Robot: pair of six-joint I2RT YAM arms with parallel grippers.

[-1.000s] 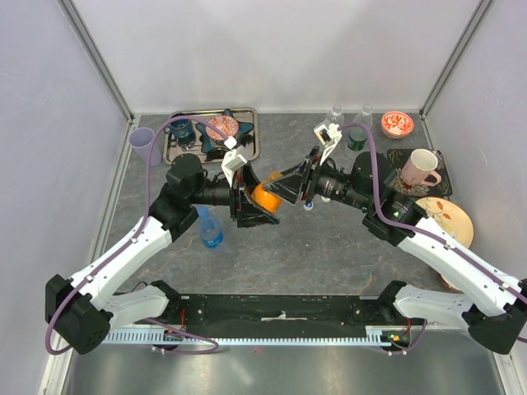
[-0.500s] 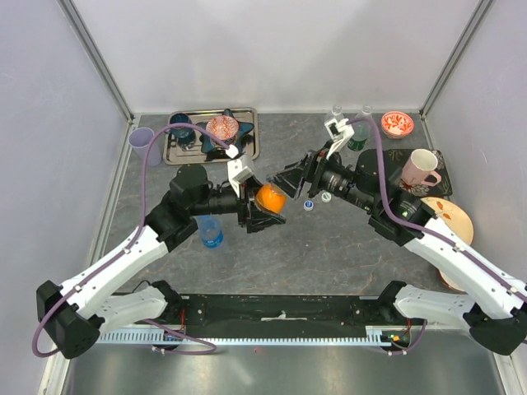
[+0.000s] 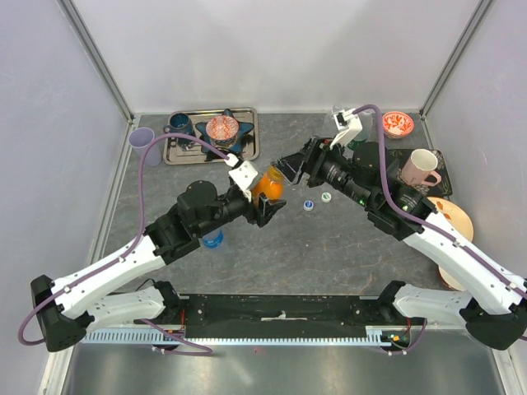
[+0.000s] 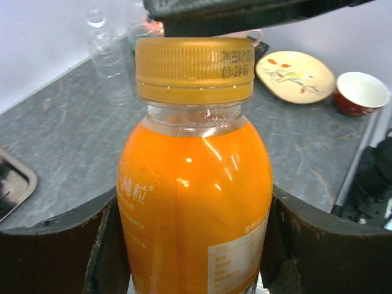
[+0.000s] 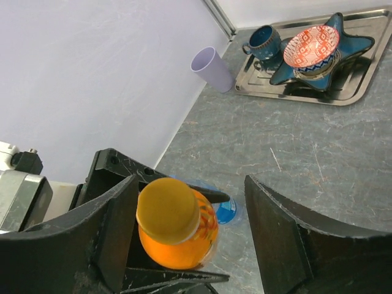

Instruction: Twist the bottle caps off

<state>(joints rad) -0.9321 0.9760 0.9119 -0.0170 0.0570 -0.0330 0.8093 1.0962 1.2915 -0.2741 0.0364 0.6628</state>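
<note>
Bottle-holding is my left arm's job here. From overhead, my left gripper (image 3: 265, 197) clamps the orange bottle (image 3: 268, 184) just left of frame center and tips its neck toward my right gripper (image 3: 284, 173), so that one arm braces the body while the other turns the top. 2 loose caps lie on the table (image 3: 346, 255) just right of center, the white-and-blue cap (image 3: 309, 205) and the white-and-green cap (image 3: 327, 197), near each other but apart. A blue bottle (image 3: 212, 239) stands half hidden under my left forearm, and I cannot tell whether its cap is on. In the left wrist view, my left fingers (image 4: 55, 257) press both sides of the bottle's body at the bottom of the frame, narrowed onto it and gripping. The orange cap (image 4: 195, 68) sits fully seated at upper center, with a dark edge of my right gripper just above it. In the right wrist view, that cap shows at lower left between my right fingers (image 5: 116, 236), which stand wide. It is hard against the left finger, well clear of the right one, and nothing is gripped. I judge this cap is not yet unscrewed; my right jaws must center on it before closing.
</note>
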